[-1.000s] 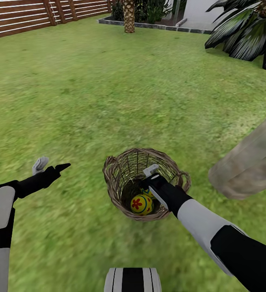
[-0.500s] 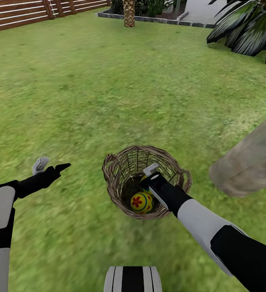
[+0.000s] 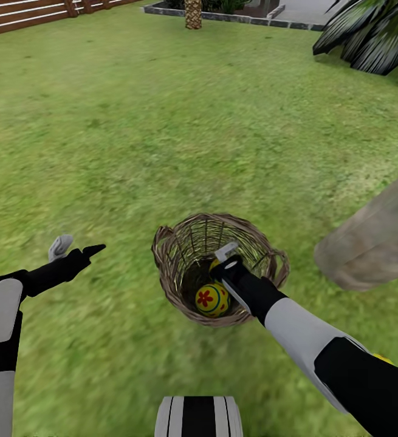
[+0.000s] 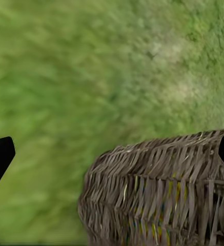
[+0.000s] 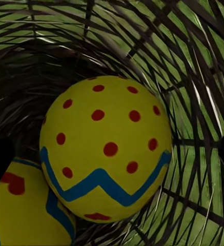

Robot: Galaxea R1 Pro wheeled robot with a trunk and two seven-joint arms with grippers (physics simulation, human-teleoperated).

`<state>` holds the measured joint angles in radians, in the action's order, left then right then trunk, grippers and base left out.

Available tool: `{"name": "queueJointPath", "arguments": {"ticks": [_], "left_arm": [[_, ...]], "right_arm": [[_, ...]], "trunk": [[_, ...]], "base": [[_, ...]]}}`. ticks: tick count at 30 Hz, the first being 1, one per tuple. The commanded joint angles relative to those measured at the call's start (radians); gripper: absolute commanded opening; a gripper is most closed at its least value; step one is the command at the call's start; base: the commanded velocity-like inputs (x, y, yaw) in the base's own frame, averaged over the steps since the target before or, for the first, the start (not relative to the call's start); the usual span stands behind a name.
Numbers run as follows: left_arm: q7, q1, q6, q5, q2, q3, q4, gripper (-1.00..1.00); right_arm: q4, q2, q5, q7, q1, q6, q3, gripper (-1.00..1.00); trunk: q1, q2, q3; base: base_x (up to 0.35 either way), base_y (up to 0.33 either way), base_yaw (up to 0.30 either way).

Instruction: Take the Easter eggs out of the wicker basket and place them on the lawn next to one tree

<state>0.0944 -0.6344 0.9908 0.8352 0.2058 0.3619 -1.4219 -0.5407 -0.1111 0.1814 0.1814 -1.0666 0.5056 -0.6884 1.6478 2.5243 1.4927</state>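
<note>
The wicker basket (image 3: 259,246) stands on the lawn (image 3: 132,121) just ahead of me. My right gripper (image 3: 222,258) reaches down inside it, open. Between its spread fingers lies a yellow Easter egg (image 5: 106,148) with red dots and a blue zigzag. A second egg (image 5: 19,205) with a red heart touches it. In the head view an egg (image 3: 211,299) with a red flower rests on the basket's floor. My left gripper (image 3: 80,246) hovers open over the grass to the basket's left, and its wrist camera faces the basket's woven outer wall (image 4: 163,189). The tree's leaning grey-brown trunk (image 3: 375,237) rises at the right.
A brown slatted fence (image 3: 16,15) runs along the far left, a palm trunk (image 3: 192,15) stands in front of a stone-edged bed at the back, and dark palm fronds (image 3: 369,30) hang at the far right. A small yellow patch (image 3: 382,359) peeks out beside my right forearm.
The whole head view has shifted, so the fence and palms sit higher in the picture: the camera moved. My right gripper stays inside the basket and my left arm holds its pose.
</note>
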Motion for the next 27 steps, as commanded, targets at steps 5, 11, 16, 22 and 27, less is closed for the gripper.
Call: {"name": "queueJointPath", "arguments": {"ticks": [5, 11, 16, 22, 27], "left_arm": [[0.01, -0.001, 0.005, -0.008, 0.0, 0.002, 0.0, 1.0], [0.01, -0.001, 0.005, -0.008, 0.0, 0.002, 0.0, 1.0], [0.01, -0.001, 0.005, -0.008, 0.0, 0.002, 0.0, 1.0], [0.01, -0.001, 0.005, -0.008, 0.0, 0.002, 0.0, 1.0], [0.01, -0.001, 0.005, -0.008, 0.0, 0.002, 0.0, 1.0]], "right_arm": [[-0.002, -0.002, 0.01, 0.01, -0.001, -0.004, -0.009, 1.0], [-0.002, -0.001, 0.01, 0.01, -0.001, -0.004, -0.009, 1.0], [-0.002, 0.0, 0.01, 0.01, -0.001, -0.004, -0.009, 1.0], [-0.003, 0.001, 0.01, 0.01, -0.001, -0.004, -0.009, 1.0], [-0.004, 0.001, 0.01, 0.018, -0.001, -0.004, -0.008, 1.0]], "trunk": [[0.001, 0.001, 0.012], [0.002, 0.001, 0.016], [0.003, 0.002, 0.028], [0.004, 0.002, 0.036], [0.004, 0.002, 0.036]], "base": [[0.0, 0.0, 0.0], [0.0, 0.0, 0.0], [0.0, 0.0, 0.0], [0.0, 0.0, 0.0], [0.0, 0.0, 0.0]]}}
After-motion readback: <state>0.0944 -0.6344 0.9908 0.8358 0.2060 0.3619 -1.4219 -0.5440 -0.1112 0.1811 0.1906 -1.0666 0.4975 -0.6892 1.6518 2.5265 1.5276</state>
